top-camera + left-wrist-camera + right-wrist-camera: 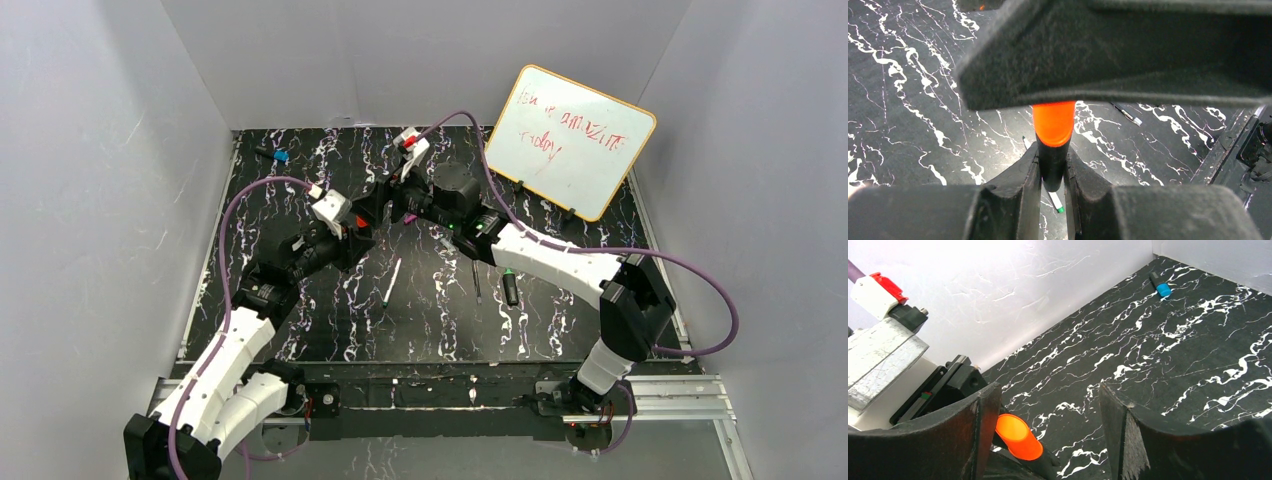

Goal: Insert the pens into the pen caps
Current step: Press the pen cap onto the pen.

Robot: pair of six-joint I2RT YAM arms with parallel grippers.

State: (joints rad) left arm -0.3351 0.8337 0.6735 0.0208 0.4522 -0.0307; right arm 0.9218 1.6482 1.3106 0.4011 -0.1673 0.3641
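My left gripper (1053, 152) is shut on a short black marker (1052, 167), held above the mat. An orange cap (1053, 124) sits on the marker's far end. In the top view the two grippers meet mid-table, the left gripper (362, 222) beside the right gripper (397, 198). My right gripper (1048, 395) is open. The orange cap (1018, 436) lies between its fingers, close to the left finger (975, 425) and apart from the right one. A white pen (392, 280), a slim dark pen (476, 280) and a black marker with a green tip (510, 288) lie on the mat.
A marker with a blue cap (280, 156) lies at the far left corner, seen as the blue cap (1163, 289) in the right wrist view. A whiteboard (580, 140) leans at the back right. Grey walls enclose the black marbled mat (300, 330). Purple cables (700, 290) trail from both arms.
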